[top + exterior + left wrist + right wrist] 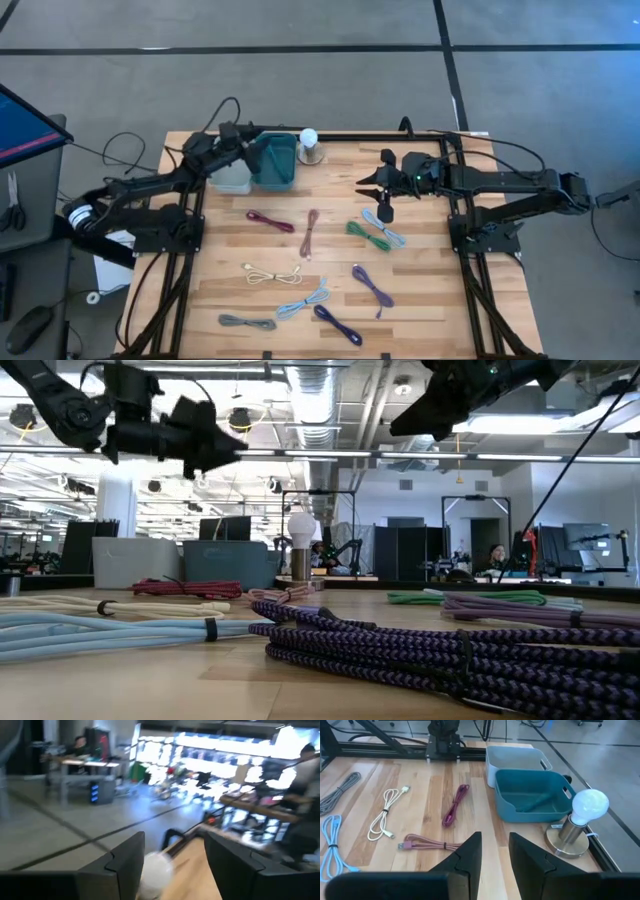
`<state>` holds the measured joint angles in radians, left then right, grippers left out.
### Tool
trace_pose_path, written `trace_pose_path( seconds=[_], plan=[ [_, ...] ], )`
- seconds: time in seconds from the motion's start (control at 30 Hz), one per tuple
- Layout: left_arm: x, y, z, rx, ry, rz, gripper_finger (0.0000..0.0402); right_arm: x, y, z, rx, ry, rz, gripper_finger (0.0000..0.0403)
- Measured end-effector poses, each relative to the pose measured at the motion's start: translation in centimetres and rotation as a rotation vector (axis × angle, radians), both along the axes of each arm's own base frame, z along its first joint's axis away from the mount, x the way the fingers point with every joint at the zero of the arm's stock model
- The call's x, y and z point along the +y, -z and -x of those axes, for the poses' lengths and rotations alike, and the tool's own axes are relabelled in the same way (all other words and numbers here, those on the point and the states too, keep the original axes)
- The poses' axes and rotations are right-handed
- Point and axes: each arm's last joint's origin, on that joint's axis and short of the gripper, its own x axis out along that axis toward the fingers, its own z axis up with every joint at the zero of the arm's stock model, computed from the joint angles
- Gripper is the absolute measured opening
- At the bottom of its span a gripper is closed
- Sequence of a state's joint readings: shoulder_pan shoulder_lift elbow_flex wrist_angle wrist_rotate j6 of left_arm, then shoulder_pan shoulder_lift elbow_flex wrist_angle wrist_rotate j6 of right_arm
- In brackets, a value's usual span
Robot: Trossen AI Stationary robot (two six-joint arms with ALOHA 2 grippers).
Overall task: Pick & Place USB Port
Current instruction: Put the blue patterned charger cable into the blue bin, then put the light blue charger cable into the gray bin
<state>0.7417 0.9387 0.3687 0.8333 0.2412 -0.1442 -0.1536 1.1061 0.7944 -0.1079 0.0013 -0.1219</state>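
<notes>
Lighting's even and pretty bright from overhead, so the wooden table [330, 250] only gets faint, soft shadows under the cables. Low view is backlit: ceiling light strips [540, 422] glare hard around 2 o'clock and both arms read as dark silhouettes, while the purple braided cable [450, 650] up close goes a bit soft. Left wrist view is badly motion-smeared, windows blown out toward 1 o'clock. Right wrist view is crisp, with a small highlight on the light bulb [590, 806].

No readable text, label, brand, number or sign anywhere: none on the bins, cables, lamp, arms, tabletop or the screens in the room behind.
</notes>
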Motion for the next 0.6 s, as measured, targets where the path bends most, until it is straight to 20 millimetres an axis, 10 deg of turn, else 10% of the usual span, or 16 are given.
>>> trace_pose_path(
  seconds=[0.6],
  plan=[
    [-5.3,-1.4,-1.5,-0.026,0.467,-0.121,0.0161,-1.3,0.6,0.5,0.063,0.082,-0.061,0.0091]
  ],
)
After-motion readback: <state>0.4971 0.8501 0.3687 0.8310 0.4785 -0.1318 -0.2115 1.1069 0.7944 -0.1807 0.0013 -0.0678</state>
